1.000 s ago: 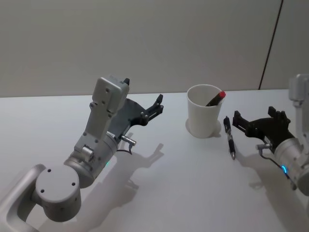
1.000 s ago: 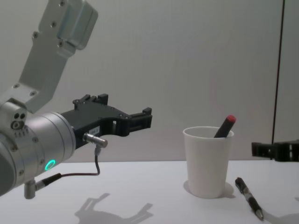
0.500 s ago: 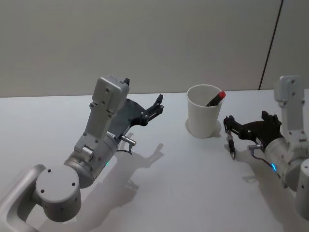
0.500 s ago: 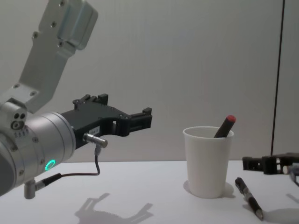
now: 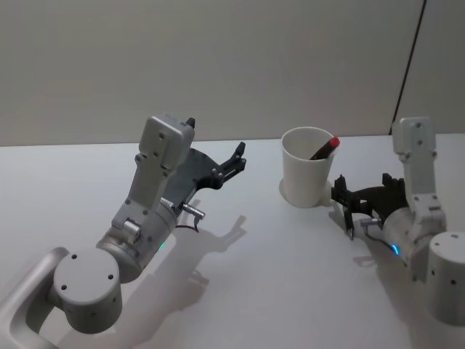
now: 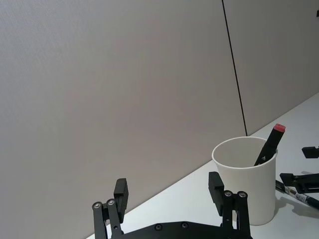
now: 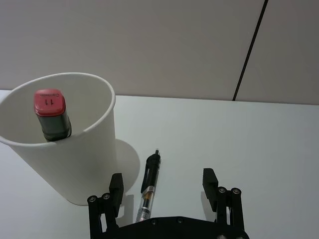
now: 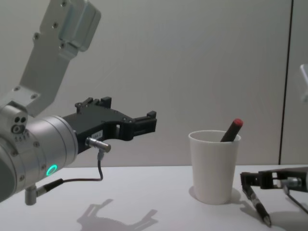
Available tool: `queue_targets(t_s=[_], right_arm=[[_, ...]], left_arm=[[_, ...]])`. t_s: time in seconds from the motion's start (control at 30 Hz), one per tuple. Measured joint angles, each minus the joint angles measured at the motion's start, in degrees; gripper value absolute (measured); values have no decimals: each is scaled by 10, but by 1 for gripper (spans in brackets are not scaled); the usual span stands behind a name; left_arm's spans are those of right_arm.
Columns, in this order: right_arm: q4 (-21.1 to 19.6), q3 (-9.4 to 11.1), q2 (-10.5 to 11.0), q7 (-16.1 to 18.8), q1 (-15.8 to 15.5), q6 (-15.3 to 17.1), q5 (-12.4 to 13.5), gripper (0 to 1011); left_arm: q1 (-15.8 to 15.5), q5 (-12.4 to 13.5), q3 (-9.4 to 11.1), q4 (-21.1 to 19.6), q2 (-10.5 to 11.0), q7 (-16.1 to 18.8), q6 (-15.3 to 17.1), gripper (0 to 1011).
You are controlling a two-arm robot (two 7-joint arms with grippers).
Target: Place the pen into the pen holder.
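Note:
The pen (image 5: 325, 148), a thick black marker with a red end (image 7: 50, 103), stands tilted inside the pen holder (image 5: 305, 178), a white paper cup (image 8: 213, 168). Its red tip (image 8: 236, 123) sticks out above the rim. My right gripper (image 5: 347, 202) is open and low over the table just right of the cup. It straddles a thinner black click pen (image 7: 148, 186) that lies flat there, and holds nothing. My left gripper (image 5: 236, 160) hangs open and empty in the air left of the cup (image 6: 249, 189).
The click pen (image 8: 257, 207) lies on the white table (image 5: 276, 276) close to the cup's base, pointing away from the wall. A grey wall (image 5: 218, 65) stands right behind the table's far edge.
My right gripper has moved left and down towards the cup, from beside the click pen to straddling it. The left arm, the cup and the marker have stayed still.

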Motion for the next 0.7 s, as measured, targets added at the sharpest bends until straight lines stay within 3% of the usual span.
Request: queue_targets(t_s=[0.7], right_arm=[[22,-7,-24,-11,18,24,-13,1001]], left_arm=[[0,0,0,0,0,0,0,1001]])
